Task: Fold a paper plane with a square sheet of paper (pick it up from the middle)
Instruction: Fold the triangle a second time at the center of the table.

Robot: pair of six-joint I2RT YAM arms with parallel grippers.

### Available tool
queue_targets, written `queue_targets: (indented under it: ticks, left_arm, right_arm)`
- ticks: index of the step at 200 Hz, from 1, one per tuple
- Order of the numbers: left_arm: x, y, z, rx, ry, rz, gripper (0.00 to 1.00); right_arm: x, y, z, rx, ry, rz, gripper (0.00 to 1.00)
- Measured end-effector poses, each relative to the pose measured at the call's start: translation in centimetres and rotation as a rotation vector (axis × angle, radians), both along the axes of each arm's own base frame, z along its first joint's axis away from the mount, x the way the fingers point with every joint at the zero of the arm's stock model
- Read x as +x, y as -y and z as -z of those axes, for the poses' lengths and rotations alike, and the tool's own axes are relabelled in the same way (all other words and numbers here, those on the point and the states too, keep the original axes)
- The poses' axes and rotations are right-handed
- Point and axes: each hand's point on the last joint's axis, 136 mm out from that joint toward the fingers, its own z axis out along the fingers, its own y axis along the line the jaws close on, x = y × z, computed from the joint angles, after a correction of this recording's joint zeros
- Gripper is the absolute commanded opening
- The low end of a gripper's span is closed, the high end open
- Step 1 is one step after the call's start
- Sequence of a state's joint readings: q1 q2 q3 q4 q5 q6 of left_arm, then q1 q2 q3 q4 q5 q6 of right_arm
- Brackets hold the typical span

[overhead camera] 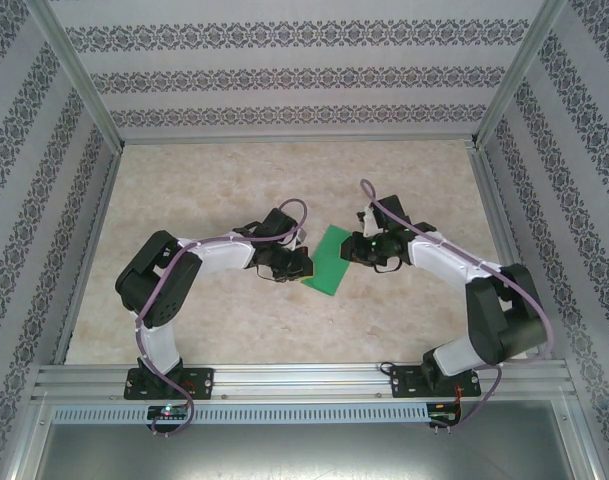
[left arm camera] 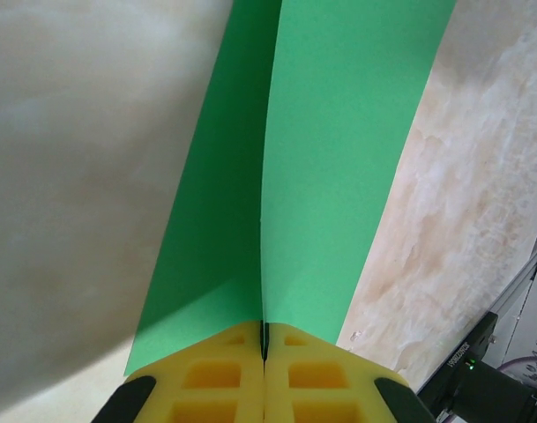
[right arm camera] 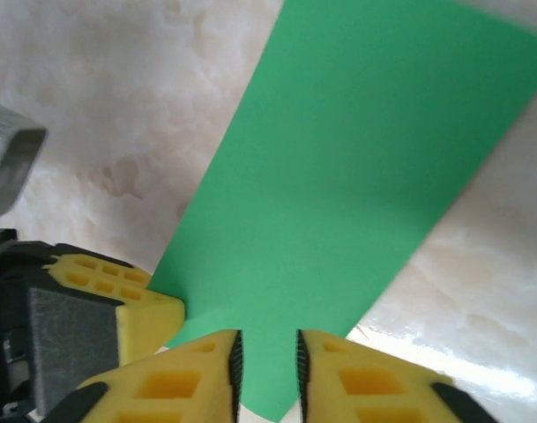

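top external view high behind the arm bases, looking down on the table (overhead camera: 234, 330), wrist views close behind the left gripper (left arm camera: 264, 342) and right gripper (right arm camera: 266, 361), all sharing the square sheet of paper (overhead camera: 329, 262)

The tabletop (overhead camera: 284, 180) is pale and cloudy like stone — cream with soft brown swirls. Three walls (overhead camera: 284, 80) are white with grey flowery stripes. Shiny metal posts (overhead camera: 79, 75) stand at the corners — the light is bright and even.

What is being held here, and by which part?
The left gripper pinches the square sheet of paper at the middle of its near edge; the right gripper hovers over the sheet's right edge, fingers apart.
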State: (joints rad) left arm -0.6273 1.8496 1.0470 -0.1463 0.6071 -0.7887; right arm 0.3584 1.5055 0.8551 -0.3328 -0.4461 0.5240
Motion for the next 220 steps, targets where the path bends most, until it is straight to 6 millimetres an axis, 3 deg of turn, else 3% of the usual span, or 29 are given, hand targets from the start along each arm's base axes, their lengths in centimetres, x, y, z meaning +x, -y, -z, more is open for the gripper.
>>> queue_targets:
  ticks: [42, 76, 220]
  left_arm:
    - [0.0, 0.2, -0.2, -0.004, 0.001, 0.004, 0.09]
    - [0.0, 0.2, -0.2, -0.003, 0.001, 0.005, 0.10]
    - [-0.4, -0.6, -0.4, 0.049, 0.007, 0.039, 0.23]
  right_arm:
    - [-0.2, 0.2, 3.9, -0.050, -0.086, 0.000, 0.14]
    - [-0.3, 0.5, 5.6, -0.083, -0.122, -0.004, 0.12]
    - [0.9, 0.7, 6.0, -0.139, -0.088, -0.047, 0.09]
